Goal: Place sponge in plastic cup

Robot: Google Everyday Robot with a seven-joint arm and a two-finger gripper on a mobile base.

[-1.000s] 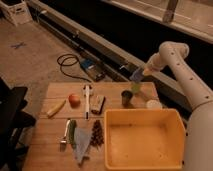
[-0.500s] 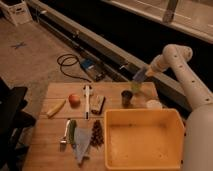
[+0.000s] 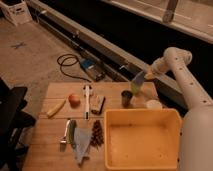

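Observation:
My gripper (image 3: 143,76) reaches in from the right, over the far right part of the wooden table (image 3: 55,92). It is shut on the blue-grey sponge (image 3: 138,78), which hangs tilted from it. The pale green plastic cup (image 3: 135,89) stands upright right below the sponge, near the table's far edge. The sponge's lower end is just above the cup's rim; I cannot tell whether it touches.
A dark grey cup (image 3: 127,98) and a white cup (image 3: 153,104) stand close to the green cup. A large yellow bin (image 3: 142,137) fills the near right. A tan-and-dark block (image 3: 97,103), an orange fruit (image 3: 74,100), a banana (image 3: 56,107), a white utensil (image 3: 87,100) and a pinecone (image 3: 96,132) lie to the left.
My gripper has come down a little with the sponge, closer to the green cup. Nothing on the table has moved.

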